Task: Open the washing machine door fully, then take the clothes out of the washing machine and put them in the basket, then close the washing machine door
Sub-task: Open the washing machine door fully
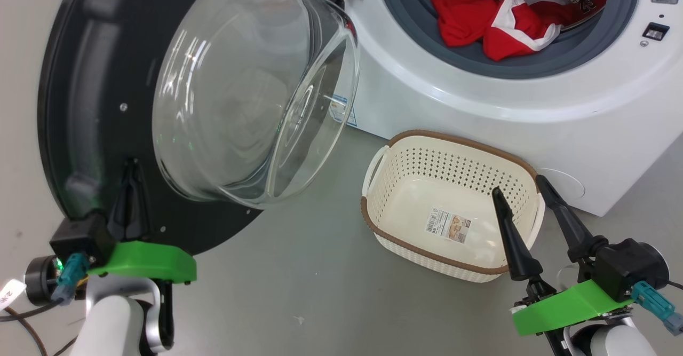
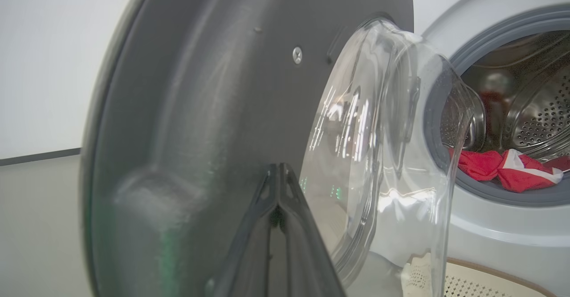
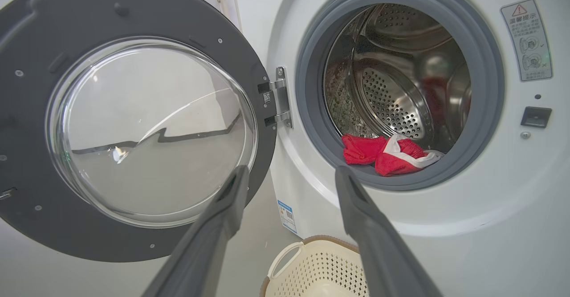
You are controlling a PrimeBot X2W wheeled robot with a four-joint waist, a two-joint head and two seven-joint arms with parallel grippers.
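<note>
The washing machine door (image 1: 96, 105) stands swung wide open to the left, its clear glass bowl (image 1: 251, 89) bulging toward me. My left gripper (image 1: 130, 166) is shut, its tips against the door's lower inner face (image 2: 200, 110). Red clothes (image 1: 496, 22) with white panels lie at the front of the steel drum (image 3: 392, 105), on the grey gasket of the washing machine (image 1: 480, 105). The cream basket (image 1: 453, 206) sits on the floor below the opening, with just a sticker inside. My right gripper (image 1: 520, 185) is open over the basket's right side, holding nothing.
Grey floor (image 1: 299, 281) stretches in front of the basket and under the door. A pale wall (image 2: 40, 65) lies behind the open door. The door hinge (image 3: 278, 99) is at the opening's left edge. A warning label (image 3: 527, 38) and latch slot (image 3: 535, 116) mark the machine's right front.
</note>
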